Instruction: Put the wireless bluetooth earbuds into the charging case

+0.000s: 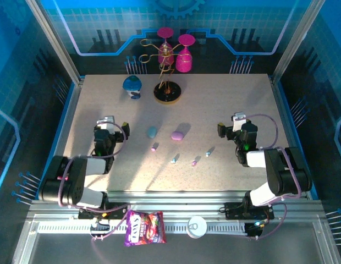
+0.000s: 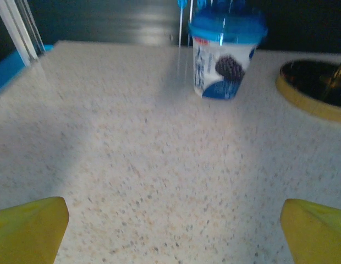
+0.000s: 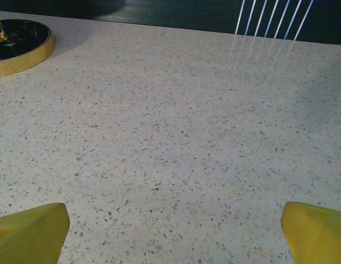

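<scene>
Loads of bare speckled beige tabletop (image 1: 93, 104) out toward the left and right edges. Mid-table, a loose row of four tiny buds: two pink-purple plastic earbuds (image 1: 154, 147) (image 1: 194, 163), two pale blue plastic earbuds (image 1: 174, 160) (image 1: 209, 152). Just behind, two cases side by side: blue pebble-shaped case (image 1: 152, 132), purple pebble-shaped case (image 1: 177, 135). Left gripper (image 1: 115, 124) and right gripper (image 1: 230, 123) both spread wide, holding nothing, flanking the lot.

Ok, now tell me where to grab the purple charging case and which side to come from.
Grip the purple case across its narrower middle, coming straight down from above. It lies flat on the table, a low rounded pebble, longer roughly left to right, so clamp its near and far edges. The open right gripper looks slightly nearer.
</scene>
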You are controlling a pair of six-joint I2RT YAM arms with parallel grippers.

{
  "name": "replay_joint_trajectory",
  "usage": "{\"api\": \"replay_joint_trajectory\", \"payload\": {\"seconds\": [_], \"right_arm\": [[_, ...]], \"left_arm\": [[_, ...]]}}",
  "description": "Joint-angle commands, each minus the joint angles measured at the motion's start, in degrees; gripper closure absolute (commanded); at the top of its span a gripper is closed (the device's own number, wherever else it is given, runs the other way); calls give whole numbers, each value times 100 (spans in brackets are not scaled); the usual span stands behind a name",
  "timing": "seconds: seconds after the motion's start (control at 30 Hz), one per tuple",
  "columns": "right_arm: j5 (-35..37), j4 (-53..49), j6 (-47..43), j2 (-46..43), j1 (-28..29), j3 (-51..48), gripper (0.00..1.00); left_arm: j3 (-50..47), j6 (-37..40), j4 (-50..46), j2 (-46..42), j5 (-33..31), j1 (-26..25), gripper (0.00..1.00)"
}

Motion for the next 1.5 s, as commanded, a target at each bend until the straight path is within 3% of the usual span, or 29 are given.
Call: {"api": "replay_joint_trajectory", "payload": {"seconds": [0.0, 0.23, 0.47, 0.7, 0.8, 0.97, 1.23, 1.47], "right_arm": [[223, -290, -139, -433, 162, 112, 0], [587, -1722, -204, -1407, 685, 516, 0], [42, -3128, -298, -1563, 1496, 1330, 0], [-1699, -4723, -1423, -683, 2346, 2394, 0], [-1998, -5478, -2056, -127, 2620, 2966, 0], [-1760, -6213, -2298, 824, 2859, 3937, 0], [-261, -7390, -1710, 2430, 3245, 5727, 0], [-206, -7794, -1295, 2980, 3352, 6329, 0]], "left_arm": [[83, -12, -521, -835, -205, -47, 1], [477, 224, -1544, -1772, -83, -374, 1], [1039, 279, -2534, -1854, -16, -1237, 1], [1621, -231, -3747, -1561, 634, -1852, 0], [1697, -282, -3985, -1512, 800, -1918, 1], [1689, -396, -4046, -1481, 754, -1918, 0], [1584, -430, -4086, -1663, 693, -1938, 1], [1537, -386, -4188, -1819, 638, -1953, 1]]}}
